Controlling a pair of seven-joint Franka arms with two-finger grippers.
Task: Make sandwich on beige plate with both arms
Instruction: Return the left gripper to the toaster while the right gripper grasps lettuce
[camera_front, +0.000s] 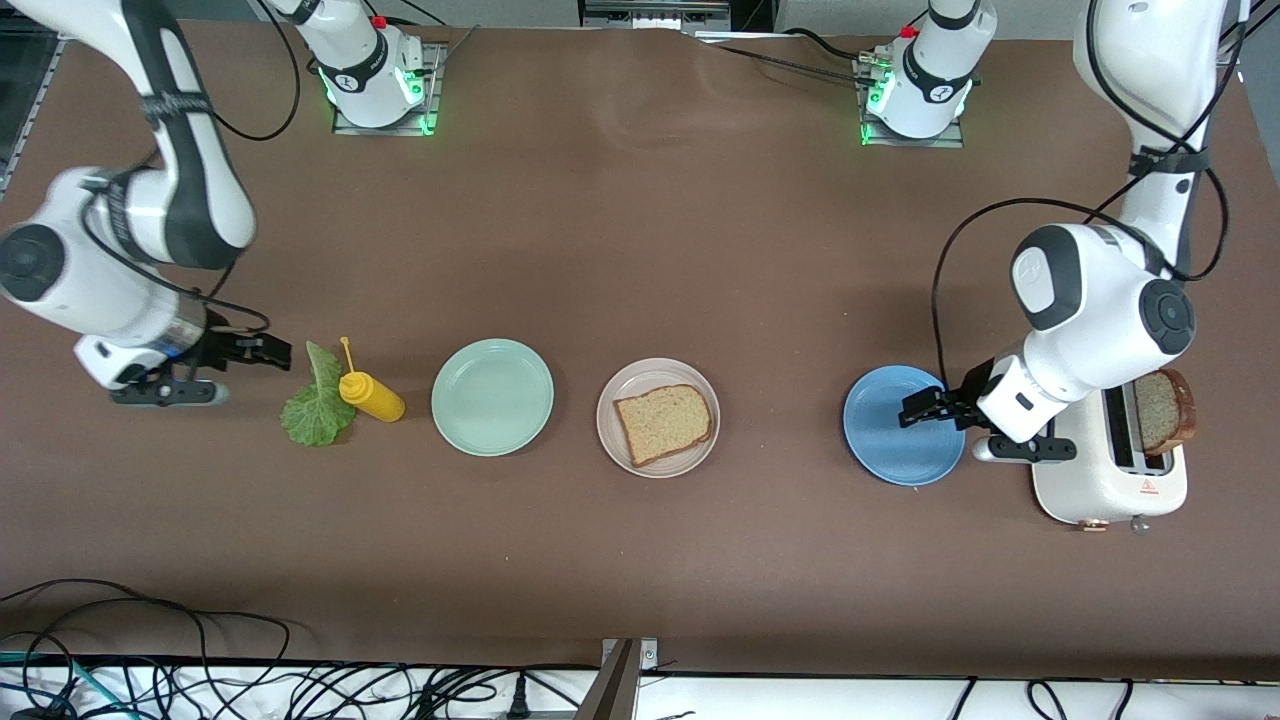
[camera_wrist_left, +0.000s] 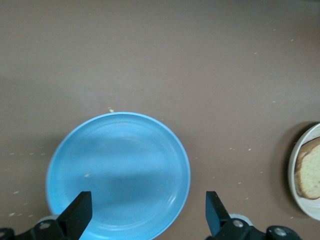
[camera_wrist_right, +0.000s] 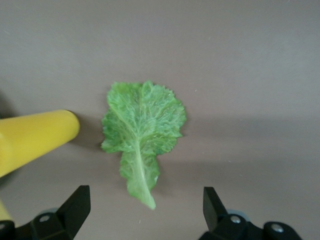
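The beige plate sits mid-table with one brown bread slice flat on it; its rim and the slice also show in the left wrist view. A second bread slice stands in the toaster. The green lettuce leaf lies on the table at the right arm's end. My right gripper hangs open and empty just off the leaf's stem end. My left gripper is open and empty over the blue plate's edge.
A yellow squeeze bottle stands beside the lettuce. A mint green plate stands between the bottle and the beige plate. The blue plate lies beside the toaster. Cables run along the table's edge nearest the front camera.
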